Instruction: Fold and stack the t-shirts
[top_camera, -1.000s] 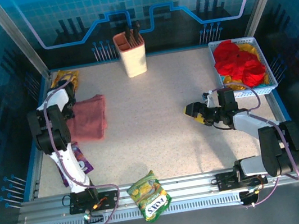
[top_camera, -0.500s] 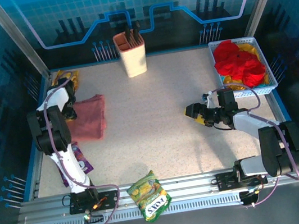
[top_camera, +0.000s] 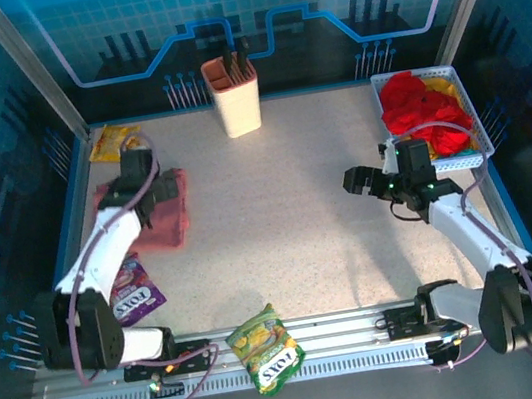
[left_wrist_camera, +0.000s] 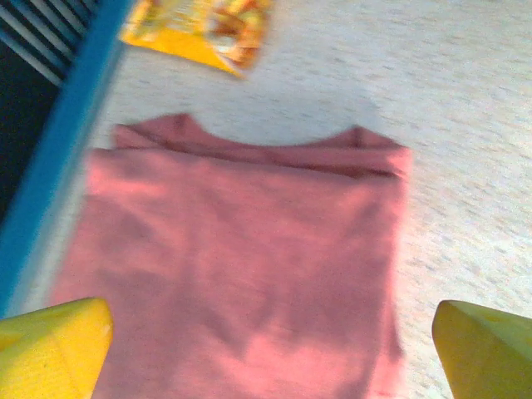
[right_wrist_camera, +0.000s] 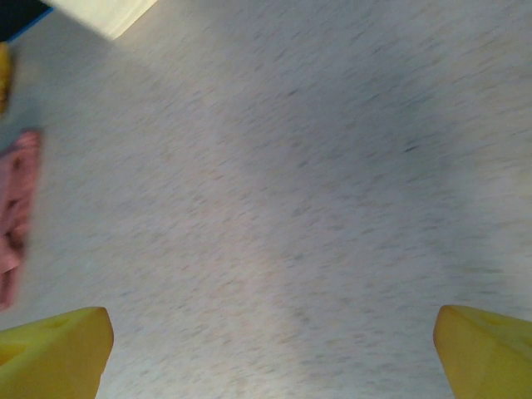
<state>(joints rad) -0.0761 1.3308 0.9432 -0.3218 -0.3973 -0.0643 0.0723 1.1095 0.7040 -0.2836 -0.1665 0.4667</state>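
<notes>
The folded dusty salmon-pink cloth t-shirt [left_wrist_camera: 241, 266] lies flat at the left side of the speckled table [top_camera: 278, 208] — the left fingers [left_wrist_camera: 58, 341] spread wide above it; the right fingers [right_wrist_camera: 482, 349] hang apart over the table farther right.

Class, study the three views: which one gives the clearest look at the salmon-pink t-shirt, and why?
The left wrist view: the pink t-shirt lies folded, filling most of the frame. The top external view shows it small, partly under the left arm. The right wrist view catches a blurred strip at its left edge.
</notes>
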